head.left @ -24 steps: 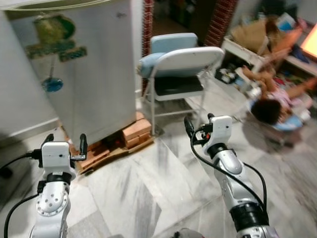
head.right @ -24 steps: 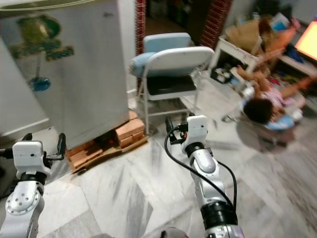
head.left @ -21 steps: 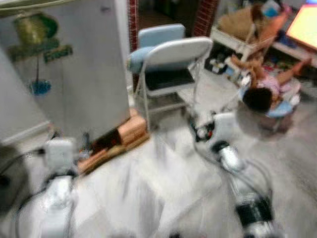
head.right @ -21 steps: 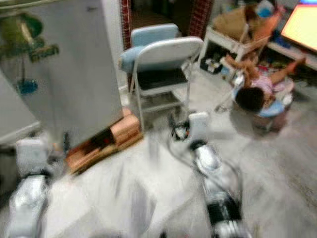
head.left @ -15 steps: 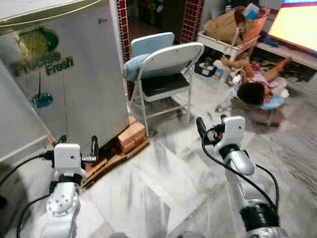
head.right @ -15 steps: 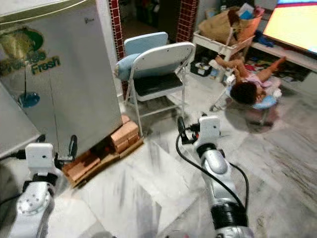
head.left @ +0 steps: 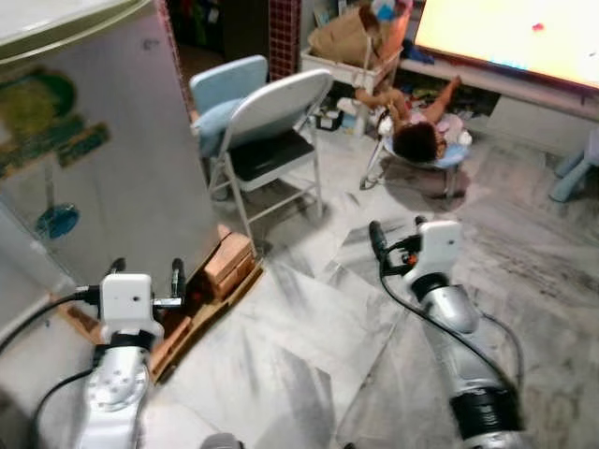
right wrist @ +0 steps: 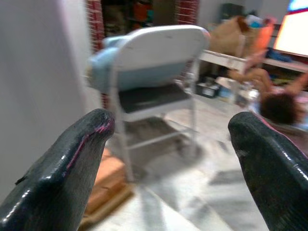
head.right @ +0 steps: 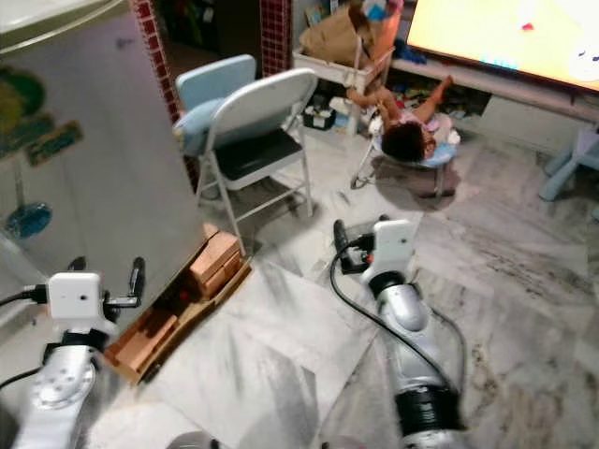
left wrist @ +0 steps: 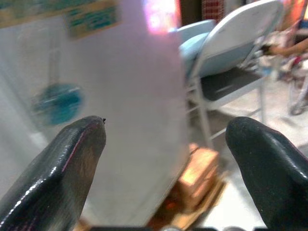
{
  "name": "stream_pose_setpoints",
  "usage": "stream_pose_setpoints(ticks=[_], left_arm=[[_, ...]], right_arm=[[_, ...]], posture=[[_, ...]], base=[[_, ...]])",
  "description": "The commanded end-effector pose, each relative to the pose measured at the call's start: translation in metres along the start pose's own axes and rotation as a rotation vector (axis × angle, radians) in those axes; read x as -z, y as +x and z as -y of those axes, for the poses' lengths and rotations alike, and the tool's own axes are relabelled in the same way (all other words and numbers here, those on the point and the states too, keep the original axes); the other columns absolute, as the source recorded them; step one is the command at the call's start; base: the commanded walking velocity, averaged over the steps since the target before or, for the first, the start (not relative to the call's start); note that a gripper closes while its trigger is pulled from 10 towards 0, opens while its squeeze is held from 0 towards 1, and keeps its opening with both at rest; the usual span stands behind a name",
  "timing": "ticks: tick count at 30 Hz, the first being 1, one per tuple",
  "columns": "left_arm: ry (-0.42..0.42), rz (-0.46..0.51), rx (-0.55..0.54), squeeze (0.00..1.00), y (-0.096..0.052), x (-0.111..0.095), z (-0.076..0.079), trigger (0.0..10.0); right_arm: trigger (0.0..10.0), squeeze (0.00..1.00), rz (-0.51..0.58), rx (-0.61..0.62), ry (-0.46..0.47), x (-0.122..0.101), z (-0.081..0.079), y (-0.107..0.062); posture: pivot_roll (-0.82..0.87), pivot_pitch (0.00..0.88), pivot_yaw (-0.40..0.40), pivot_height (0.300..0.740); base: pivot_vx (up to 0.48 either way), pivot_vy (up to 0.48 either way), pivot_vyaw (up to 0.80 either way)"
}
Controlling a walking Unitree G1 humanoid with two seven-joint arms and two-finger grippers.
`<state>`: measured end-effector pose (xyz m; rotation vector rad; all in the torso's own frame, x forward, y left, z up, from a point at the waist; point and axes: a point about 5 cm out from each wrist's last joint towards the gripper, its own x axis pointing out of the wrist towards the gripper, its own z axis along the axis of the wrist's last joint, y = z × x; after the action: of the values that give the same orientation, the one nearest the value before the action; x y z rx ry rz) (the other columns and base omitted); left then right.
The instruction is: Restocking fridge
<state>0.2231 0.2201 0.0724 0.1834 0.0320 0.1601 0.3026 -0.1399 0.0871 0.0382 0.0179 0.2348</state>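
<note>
The silver fridge [head.left: 103,159] stands at the left, its door closed, with a green and blue sticker [head.left: 42,108] on the front. My left gripper [head.left: 146,271] hovers low in front of the fridge's bottom corner, open and holding nothing. In the left wrist view the fridge front [left wrist: 120,96] lies between the two spread fingers [left wrist: 72,159]. My right gripper [head.left: 397,228] is raised over the marble floor to the right, open and empty. In the right wrist view it faces the folding chair [right wrist: 154,57].
The fridge rests on bricks and wooden boards [head.left: 225,267]. A white folding chair [head.left: 267,131] with a blue cushion stands just right of it. A person [head.left: 416,140] lies back in a small low seat beyond. A bright screen [head.left: 515,33] and a cluttered shelf [head.left: 351,47] are at the back right.
The camera has swung right and risen, so the fridge and chair have slid left and more floor and screen show. Both arms keep the same pose, grippers still open.
</note>
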Motion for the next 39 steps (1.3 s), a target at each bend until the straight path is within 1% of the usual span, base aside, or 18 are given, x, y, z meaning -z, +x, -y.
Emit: stream_pose_setpoints(ticks=[1,4,6,10,15,20,24,27,33,39], left_arm=[[-0.001,0.012,0.007,0.00,0.0009,-0.0026,0.0051,10.0],[0.000,0.008,0.004,0.00,0.0002,-0.0016,0.0055,10.0],[-0.005,-0.011,-0.013,0.00,-0.0003,0.0004,0.0047,10.0],[0.002,-0.007,0.002,0.00,-0.0017,0.0007,0.0068,10.0],[0.020,0.004,0.001,0.00,-0.0011,0.0003,0.0052,10.0],[0.024,0.006,0.014,0.00,-0.0014,0.0003,0.0058,10.0],[0.049,0.010,0.017,0.00,-0.0012,-0.0001,0.0056,10.0],[0.037,0.004,0.008,0.00,-0.0007,0.0009,0.0060,10.0],[0.045,0.015,0.012,0.00,-0.0005,-0.0002,0.0072,10.0],[0.050,0.027,0.029,0.00,0.0005,-0.0006,0.0101,10.0]], right_arm=[[10.0,0.00,0.018,0.028,-0.023,-0.0064,0.0119,-0.0005],[10.0,0.00,0.023,0.026,-0.029,-0.0079,0.0119,0.0000],[10.0,0.00,0.024,0.025,-0.031,-0.0084,0.0115,0.0008],[10.0,0.00,0.019,0.025,-0.036,-0.0076,0.0113,0.0022],[10.0,0.00,0.012,0.029,-0.040,-0.0068,0.0118,0.0032],[10.0,0.00,0.010,0.026,-0.043,-0.0069,0.0120,0.0038],[10.0,0.00,0.010,0.026,-0.044,-0.0069,0.0120,0.0043],[10.0,0.00,0.008,0.024,-0.051,-0.0063,0.0117,0.0049],[10.0,0.00,0.004,0.014,-0.059,-0.0060,0.0102,0.0056],[10.0,0.00,0.008,0.019,-0.061,-0.0060,0.0123,0.0038]], posture=[[0.03,0.040,-0.004,0.740],[0.04,0.040,-0.009,0.740],[0.04,0.040,-0.009,0.740],[0.04,0.038,-0.010,0.740],[0.05,0.035,-0.012,0.740],[0.05,0.035,-0.013,0.740],[0.05,0.034,-0.015,0.740],[0.05,0.032,-0.019,0.740],[0.05,0.041,-0.017,0.740],[0.04,0.044,-0.015,0.740]], base=[[0.000,0.465,0.00],[0.000,0.469,0.00],[0.000,0.472,0.00],[0.000,0.480,0.00],[0.000,0.477,0.00],[0.000,0.459,-0.65],[0.000,0.439,-0.69],[0.246,0.412,-0.50],[0.264,0.402,-0.51],[0.329,0.350,-0.80]])
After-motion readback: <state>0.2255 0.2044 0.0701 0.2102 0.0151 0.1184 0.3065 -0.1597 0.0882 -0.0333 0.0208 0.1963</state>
